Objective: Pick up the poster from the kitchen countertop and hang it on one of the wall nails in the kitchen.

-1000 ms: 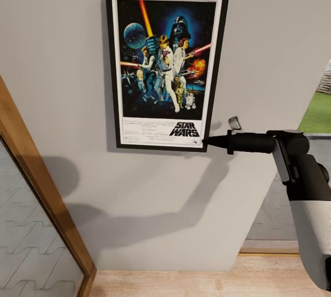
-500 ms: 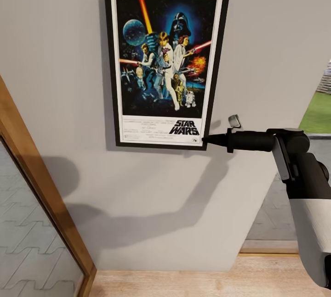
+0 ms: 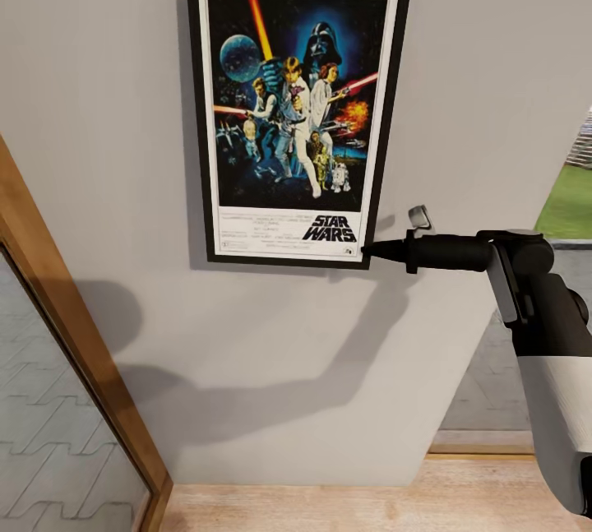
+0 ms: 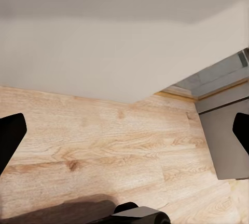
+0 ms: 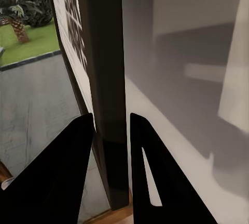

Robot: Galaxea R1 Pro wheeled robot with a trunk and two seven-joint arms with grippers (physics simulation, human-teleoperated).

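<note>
Nearest the head camera, the right arm (image 3: 551, 367) rises from the lower right, white at the forearm and black at the wrist, and reaches leftward toward the wall. Its right gripper (image 3: 367, 252) ends at the lower right corner of the poster (image 3: 296, 113). In the right wrist view the two black fingers (image 5: 57, 177) sit on either side of the poster's thin black frame (image 5: 106, 104), one on the printed face and one on the back, closed around that edge and grasping it.

The poster stands upright and just off the grey wall (image 3: 99, 145), its dark blue artwork and white border facing out. A small grey metal piece (image 3: 419, 219) juts from the right gripper just beside the poster's lower right corner. The arm's shadow falls across the wall below.

In the left wrist view the left gripper (image 4: 124, 130) points down at the wooden floor (image 4: 104, 146), its dark fingers (image 4: 10, 135) spread wide apart at the picture's two sides, released and holding nothing.

A wooden door frame (image 3: 74, 343) slants along the left. Farther off to the right lies green grass (image 3: 567, 203).
</note>
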